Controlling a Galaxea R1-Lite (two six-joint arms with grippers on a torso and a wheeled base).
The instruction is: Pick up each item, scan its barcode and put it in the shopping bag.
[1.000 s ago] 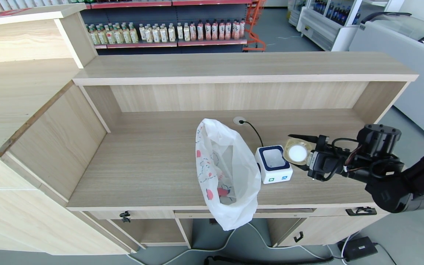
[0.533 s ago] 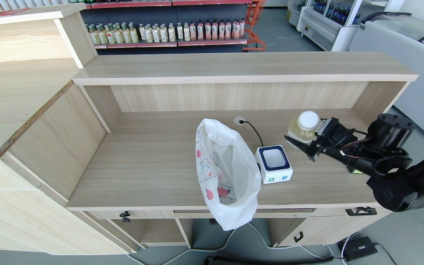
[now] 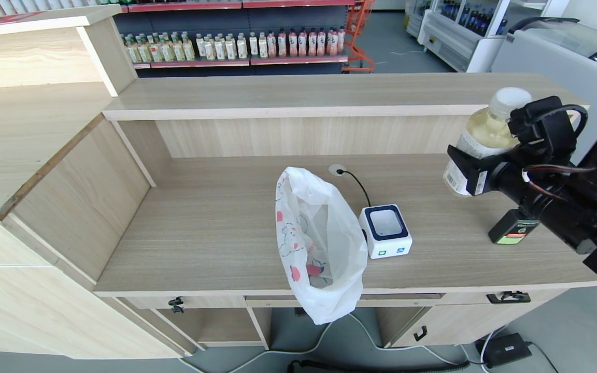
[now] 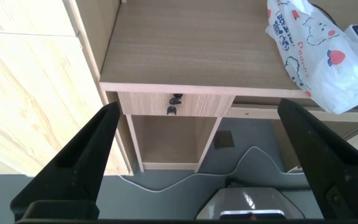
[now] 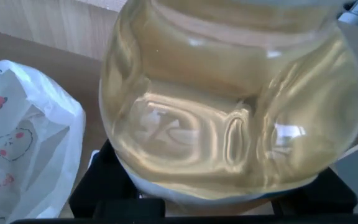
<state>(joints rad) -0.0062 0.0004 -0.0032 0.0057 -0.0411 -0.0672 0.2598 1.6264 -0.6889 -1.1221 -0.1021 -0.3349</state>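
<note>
My right gripper (image 3: 490,155) is shut on a bottle (image 3: 482,137) of pale yellow drink with a white cap, held upright high above the right end of the counter. Up close, the bottle (image 5: 229,106) shows its clear rounded body. The white barcode scanner (image 3: 385,229) with a dark blue rim sits on the counter, left of and below the bottle. The white shopping bag (image 3: 319,238) with red prints stands open left of the scanner; the bag (image 4: 316,53) also appears beyond my left gripper (image 4: 197,168), which hangs open below the counter's front edge. A small dark box (image 3: 513,227) lies on the counter under the right arm.
The wooden counter (image 3: 215,228) has a raised back wall and a side wall on the left. A black cable (image 3: 355,184) runs from the scanner to a grommet. Drawers (image 4: 176,109) sit under the counter front. Store shelves of bottles stand behind.
My right gripper has lifted the bottle off the counter from beside the scanner, carrying it up and to the right. That uncovered the small dark box on the counter.
</note>
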